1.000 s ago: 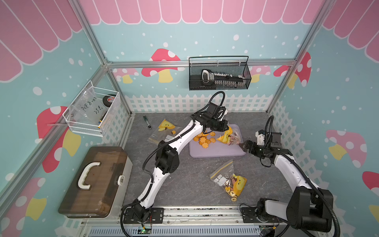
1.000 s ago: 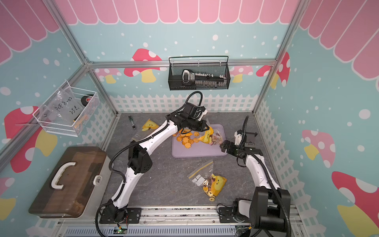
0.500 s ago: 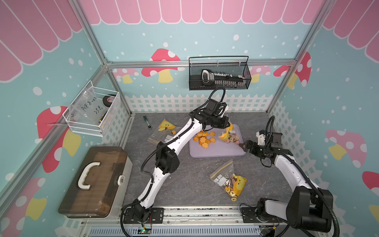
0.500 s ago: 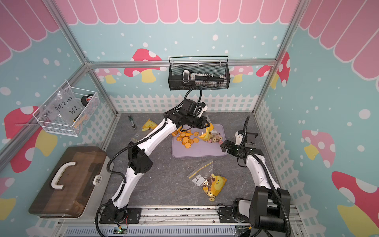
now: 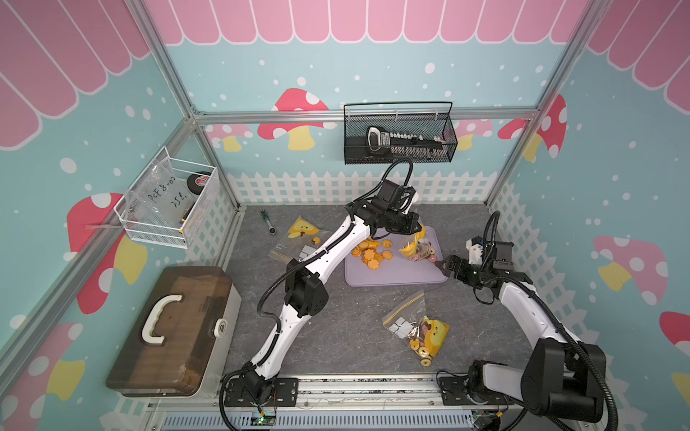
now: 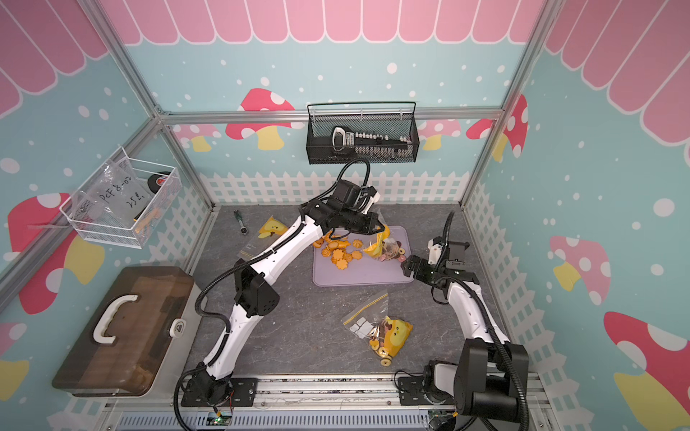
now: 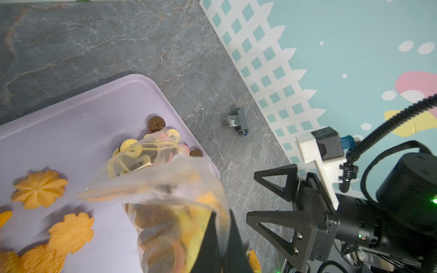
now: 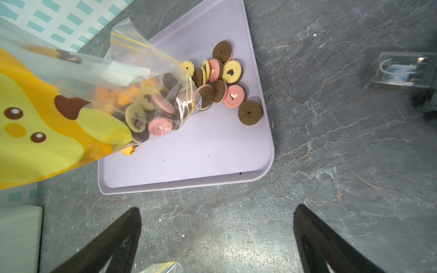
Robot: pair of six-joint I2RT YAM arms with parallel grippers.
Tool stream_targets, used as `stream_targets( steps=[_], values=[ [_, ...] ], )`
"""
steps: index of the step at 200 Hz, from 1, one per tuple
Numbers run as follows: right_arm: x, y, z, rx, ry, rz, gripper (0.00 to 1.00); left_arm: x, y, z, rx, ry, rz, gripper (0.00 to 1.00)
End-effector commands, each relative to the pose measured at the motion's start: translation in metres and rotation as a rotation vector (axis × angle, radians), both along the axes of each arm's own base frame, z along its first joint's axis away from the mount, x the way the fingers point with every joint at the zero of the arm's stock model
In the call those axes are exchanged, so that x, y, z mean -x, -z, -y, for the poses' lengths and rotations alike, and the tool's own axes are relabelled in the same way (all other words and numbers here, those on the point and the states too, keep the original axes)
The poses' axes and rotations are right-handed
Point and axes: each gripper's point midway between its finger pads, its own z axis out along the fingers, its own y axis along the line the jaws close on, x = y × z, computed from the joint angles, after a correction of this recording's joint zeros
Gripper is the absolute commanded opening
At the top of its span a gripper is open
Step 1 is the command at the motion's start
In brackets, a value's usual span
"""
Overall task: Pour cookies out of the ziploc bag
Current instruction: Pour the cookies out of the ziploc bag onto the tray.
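The left hand, closed tight on the bottom end of the tipped clear bag, spills cookies into the lilac tray's corner, with the right hand open nearby; round ones could roll over the low rim onto the surface.

Tilted ziploc bag, cookies at its mouth on lilac tray

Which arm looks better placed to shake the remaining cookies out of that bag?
Left. The left hand pinches the ziploc bag, mouth down over the tray; the right hand is open, empty, beside it.
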Motion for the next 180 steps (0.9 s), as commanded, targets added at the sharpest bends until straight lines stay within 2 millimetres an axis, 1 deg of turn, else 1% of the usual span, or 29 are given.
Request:
stream_targets(
  steps=[1,15,34,46,60,89,119,141,160,180],
  values=[
    [0.001,-0.001,0.001,-0.006,0.004,0.008,0.99,0.015,-0.007,0.015,0.037,0.041,-0.022,0.00],
    [0.000,0.000,0.001,-0.005,0.001,0.006,0.99,0.017,-0.009,0.016,0.028,0.034,-0.011,0.00],
    [0.000,0.002,0.000,-0.015,-0.002,0.000,0.99,0.012,0.005,0.015,0.009,0.021,-0.029,0.00],
    [0.000,0.001,0.000,-0.017,-0.001,0.002,0.99,0.013,0.012,0.016,0.006,0.025,-0.046,0.00],
    [0.000,0.000,0.000,-0.013,-0.001,0.007,0.99,0.012,0.012,0.018,0.010,0.024,-0.047,0.00],
    [0.000,-0.001,0.000,-0.013,0.000,0.009,0.99,0.010,0.004,0.020,0.028,0.020,-0.031,0.00],
    [0.000,-0.001,0.000,-0.013,0.001,0.008,0.99,0.013,0.005,0.023,0.041,0.031,-0.052,0.00],
    [0.000,-0.001,0.000,-0.014,0.000,0.008,0.99,0.012,-0.009,0.022,0.056,0.017,-0.024,0.00],
    [0.000,0.000,0.000,-0.017,-0.001,0.007,0.99,0.005,-0.023,0.017,0.072,-0.011,0.003,0.00],
    [0.000,0.000,0.000,-0.015,-0.001,0.007,0.99,-0.003,-0.027,0.014,0.093,-0.029,0.002,0.00]
  ],
)
